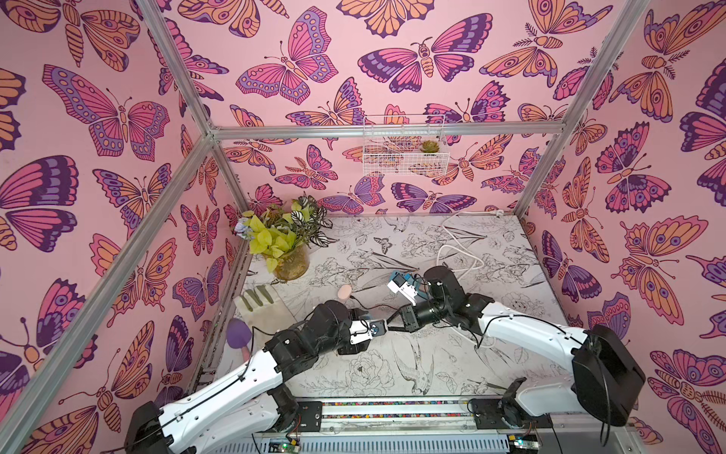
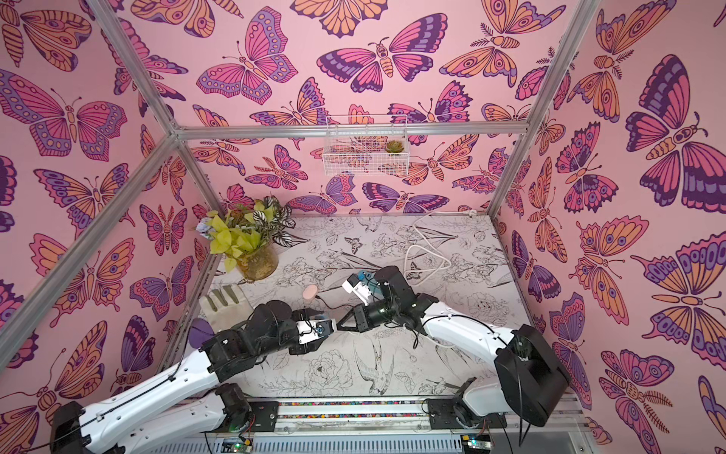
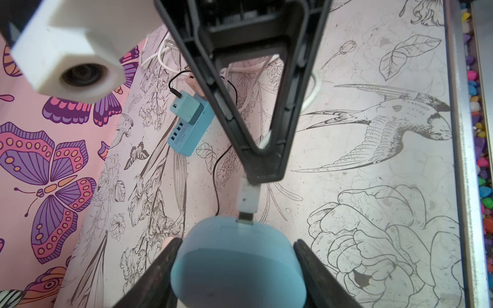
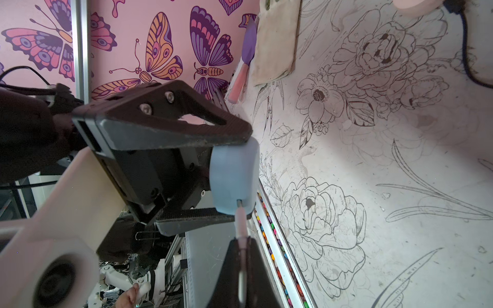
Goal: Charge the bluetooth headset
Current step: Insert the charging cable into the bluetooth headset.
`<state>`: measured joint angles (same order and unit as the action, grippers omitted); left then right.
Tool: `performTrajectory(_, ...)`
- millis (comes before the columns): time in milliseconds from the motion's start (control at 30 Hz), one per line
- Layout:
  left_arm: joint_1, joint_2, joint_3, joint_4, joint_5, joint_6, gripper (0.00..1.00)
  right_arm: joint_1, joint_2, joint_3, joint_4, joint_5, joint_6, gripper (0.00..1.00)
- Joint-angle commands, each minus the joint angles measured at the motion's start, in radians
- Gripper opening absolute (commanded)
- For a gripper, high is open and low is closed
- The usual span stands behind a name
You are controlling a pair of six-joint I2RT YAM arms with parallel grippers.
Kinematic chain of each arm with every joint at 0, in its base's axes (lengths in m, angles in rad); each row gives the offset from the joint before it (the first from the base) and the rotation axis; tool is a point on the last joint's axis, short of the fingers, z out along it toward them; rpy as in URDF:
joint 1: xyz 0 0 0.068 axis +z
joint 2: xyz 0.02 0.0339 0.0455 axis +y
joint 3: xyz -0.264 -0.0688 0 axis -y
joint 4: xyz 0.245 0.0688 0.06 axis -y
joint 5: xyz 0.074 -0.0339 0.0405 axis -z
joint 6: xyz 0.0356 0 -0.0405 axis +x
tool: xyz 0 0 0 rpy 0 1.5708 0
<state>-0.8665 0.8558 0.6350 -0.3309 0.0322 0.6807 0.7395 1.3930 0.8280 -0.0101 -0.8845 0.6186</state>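
Jaws of the left gripper [image 4: 238,176] are clamping the blue earbud case [image 3: 237,269] well apart from the power strip [image 3: 186,130], while those of the right gripper [image 3: 262,173] are pinching the white plug [image 3: 249,197], its tip meeting the case's port [image 3: 244,220], so plugging-in is seemingly underway, probably needing a straight push.

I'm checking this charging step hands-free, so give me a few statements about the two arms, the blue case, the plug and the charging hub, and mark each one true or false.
1. The left fingers grip the blue case. True.
2. The right fingers are open and empty. False: they are shut on the white plug.
3. The plug's metal tip meets the case's port. True.
4. The blue charging hub sits in the wire basket. False: it lies on the table; the basket holds a small succulent.
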Motion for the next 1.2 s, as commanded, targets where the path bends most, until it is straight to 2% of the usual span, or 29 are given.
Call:
performTrajectory(0, -0.032, -0.024, -0.002, 0.071, 0.060, 0.017, 0.04, -0.002, 0.021, 0.059, -0.048, -0.006, -0.065, 0.03)
performTrajectory(100, -0.040, -0.026, -0.003, 0.070, 0.060, 0.018, 0.00, -0.010, 0.027, 0.081, -0.068, -0.018, -0.087, 0.03)
performTrajectory(333, -0.055, -0.033, 0.000, 0.070, 0.064, 0.013, 0.00, -0.012, 0.054, 0.152, -0.128, -0.056, -0.167, 0.03)
performTrajectory(533, -0.058, -0.038, 0.003, 0.076, 0.066, -0.016, 0.00, -0.012, 0.075, 0.154, -0.103, -0.062, -0.150, 0.03)
performTrajectory(800, -0.058, -0.055, -0.003, 0.110, 0.081, -0.050, 0.00, -0.009, 0.056, 0.058, 0.073, -0.033, -0.089, 0.02)
performTrajectory(1000, -0.058, -0.070, -0.008, 0.108, 0.087, -0.053, 0.00, -0.020, 0.090, 0.063, 0.111, -0.073, -0.050, 0.01)
performTrajectory(1167, -0.058, -0.083, -0.014, 0.107, 0.081, -0.057, 0.00, -0.029, 0.078, 0.020, 0.253, -0.108, -0.004, 0.01)
